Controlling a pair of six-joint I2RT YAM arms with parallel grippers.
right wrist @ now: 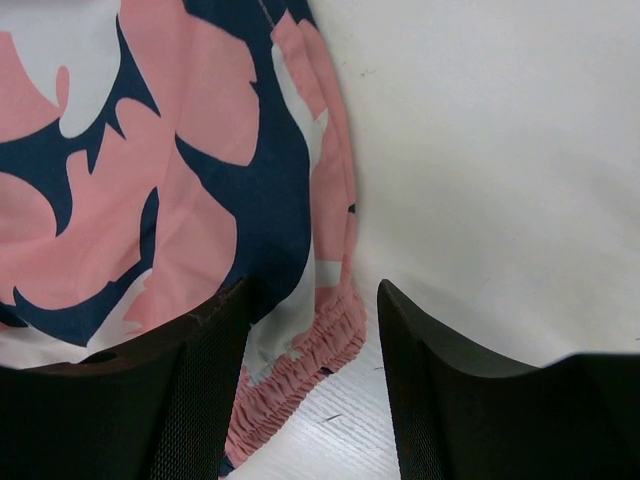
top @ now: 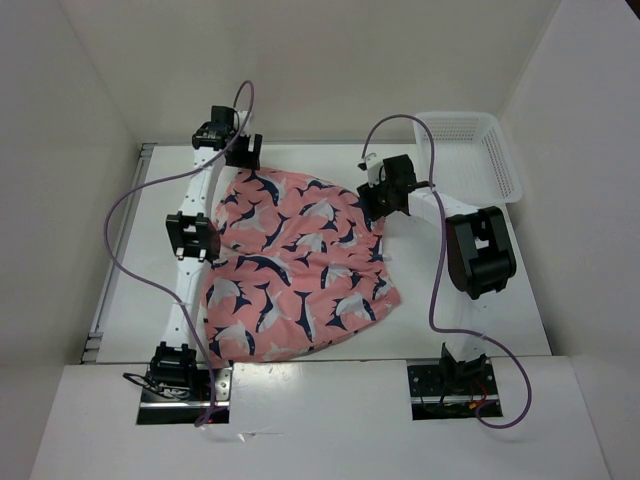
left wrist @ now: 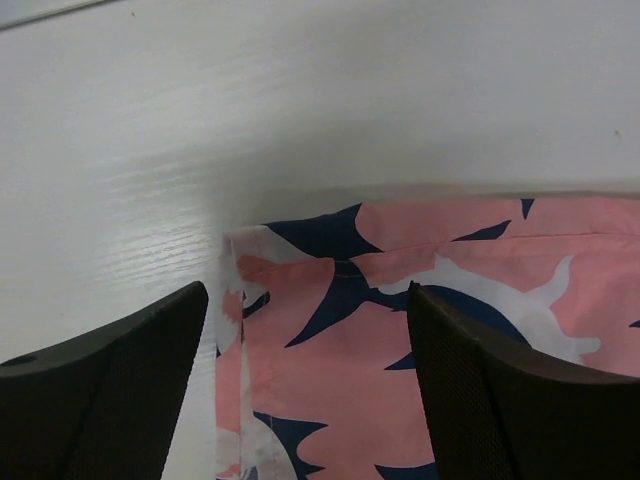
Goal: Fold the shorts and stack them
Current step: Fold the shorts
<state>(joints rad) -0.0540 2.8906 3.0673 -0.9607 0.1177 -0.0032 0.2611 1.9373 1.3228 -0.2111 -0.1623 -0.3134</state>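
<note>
Across the white wood-grain table (top: 505, 325) lies the pair of soft salmon-pink shorts (top: 300, 265) printed with navy-and-white shark shapes, spread flat and lightly rumpled. The left gripper (left wrist: 305, 300) stands wide apart over their far hemmed corner. The right gripper (right wrist: 312, 290), also spread, straddles the ruched elastic edge. A white plastic mesh basket (top: 495, 150) sits in the far right corner, between plain white walls (top: 300, 60).

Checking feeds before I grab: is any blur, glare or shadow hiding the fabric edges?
Top external: even light, no glare, salmon-pink shark-print fabric shorts clear. Left wrist: soft shadow on the white table beyond the hem; left claw dark, blurred. Right wrist: gathered waistband sharp; right claw dim.
</note>
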